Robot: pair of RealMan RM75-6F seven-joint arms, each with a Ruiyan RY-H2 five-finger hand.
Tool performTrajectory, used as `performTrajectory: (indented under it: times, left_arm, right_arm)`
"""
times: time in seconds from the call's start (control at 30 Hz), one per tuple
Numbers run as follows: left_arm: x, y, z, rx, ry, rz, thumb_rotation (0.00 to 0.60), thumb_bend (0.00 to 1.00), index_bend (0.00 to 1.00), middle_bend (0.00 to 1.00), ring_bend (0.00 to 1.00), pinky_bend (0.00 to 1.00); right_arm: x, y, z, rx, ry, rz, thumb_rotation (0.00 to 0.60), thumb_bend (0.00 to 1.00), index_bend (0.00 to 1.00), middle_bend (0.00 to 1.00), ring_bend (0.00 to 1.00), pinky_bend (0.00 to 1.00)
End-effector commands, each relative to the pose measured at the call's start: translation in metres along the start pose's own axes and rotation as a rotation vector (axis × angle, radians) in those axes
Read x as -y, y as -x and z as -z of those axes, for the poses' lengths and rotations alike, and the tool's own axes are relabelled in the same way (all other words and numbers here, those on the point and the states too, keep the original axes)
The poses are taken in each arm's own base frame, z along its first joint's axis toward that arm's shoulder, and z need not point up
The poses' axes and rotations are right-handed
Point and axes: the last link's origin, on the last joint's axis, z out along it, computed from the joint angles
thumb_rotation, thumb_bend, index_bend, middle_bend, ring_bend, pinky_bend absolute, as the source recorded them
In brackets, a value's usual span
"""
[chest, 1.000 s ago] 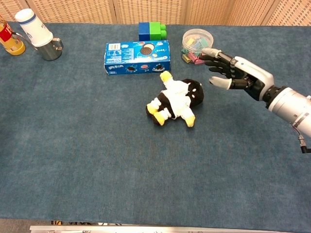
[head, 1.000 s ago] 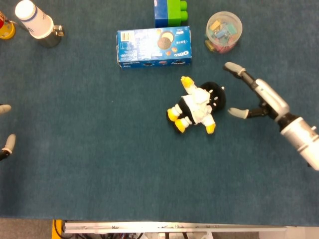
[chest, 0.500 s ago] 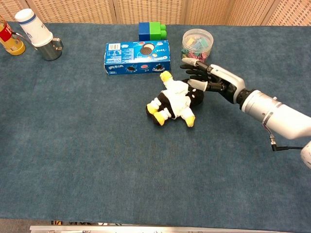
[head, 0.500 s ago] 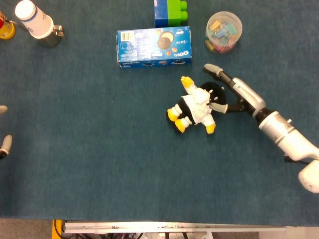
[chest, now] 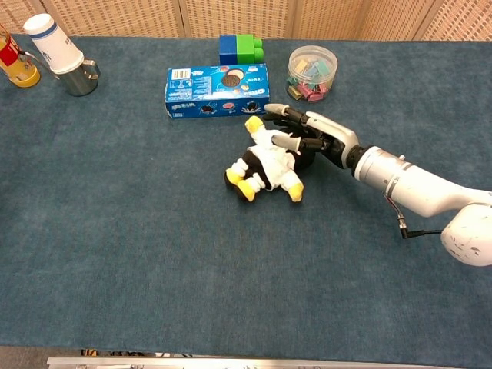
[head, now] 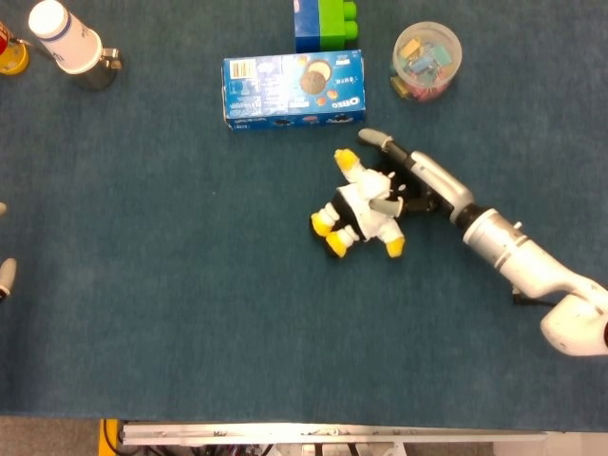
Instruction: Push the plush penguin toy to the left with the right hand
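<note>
Pushing the penguin [head: 361, 207] is underway as far as I can tell: the right hand [head: 410, 180] is lying against the toy's right side, fingers spread and flat, pressing on it and not wrapped around anything. The penguin is lying on its back on the bench [head: 190, 313], touching the hand and just to the left of it.

What's worrying me: the toy is soft and lopsided, so it's probably going to spin or roll under the fingers instead of sliding straight. The contact looks high on the body, near the head end, so the feet could lag and the whole thing could pivot. There's also a blue box [head: 294, 89] up and to the left of the hand, near the penguin's head; if the push is drifting upward the toy could be nudging into it.

Readable writing: the box is saying "OREO" next to a cookie picture. Further up there's a jar [head: 426, 61] of colorful clips and some blocks [head: 325, 23], no text I can read.

Left hand [head: 6, 277] is barely peeking in at the far edge, so I can't tell what its fingers are doing.
</note>
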Motion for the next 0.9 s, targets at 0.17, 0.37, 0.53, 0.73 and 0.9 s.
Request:
performTrajectory:
  times: [0.17,0.37,0.53,0.73,0.9]
  left_arm:
    - [0.001,0.001,0.001,0.008,-0.003,0.007,0.600,0.34,0.26,0.27,0.22,0.14]
    - [0.002,0.002,0.001,0.006,-0.003,0.010,0.600,0.34,0.26,0.27,0.22,0.14]
    - [0.002,0.001,0.001,0.002,-0.009,0.011,0.600,0.34,0.26,0.27,0.22,0.14]
    - [0.003,0.001,0.002,0.003,-0.010,0.011,0.600,0.34,0.26,0.27,0.22,0.14]
    - [0.002,0.002,0.002,0.008,-0.003,0.012,0.600,0.34,0.26,0.27,0.22,0.14]
  right_arm:
    - [-0.001,0.002,0.013,0.010,-0.027,0.020,0.311,0.00,0.02,0.08,0.00,0.00]
    - [0.004,-0.001,0.007,0.004,-0.029,0.031,0.313,0.00,0.02,0.08,0.00,0.00]
    - [0.007,-0.001,-0.001,0.006,-0.027,0.037,0.312,0.00,0.02,0.08,0.00,0.00]
    - [0.002,0.004,0.005,0.024,-0.020,0.041,0.312,0.00,0.02,0.07,0.00,0.00]
    - [0.002,0.006,0.014,0.030,-0.029,0.035,0.312,0.00,0.02,0.08,0.00,0.00]
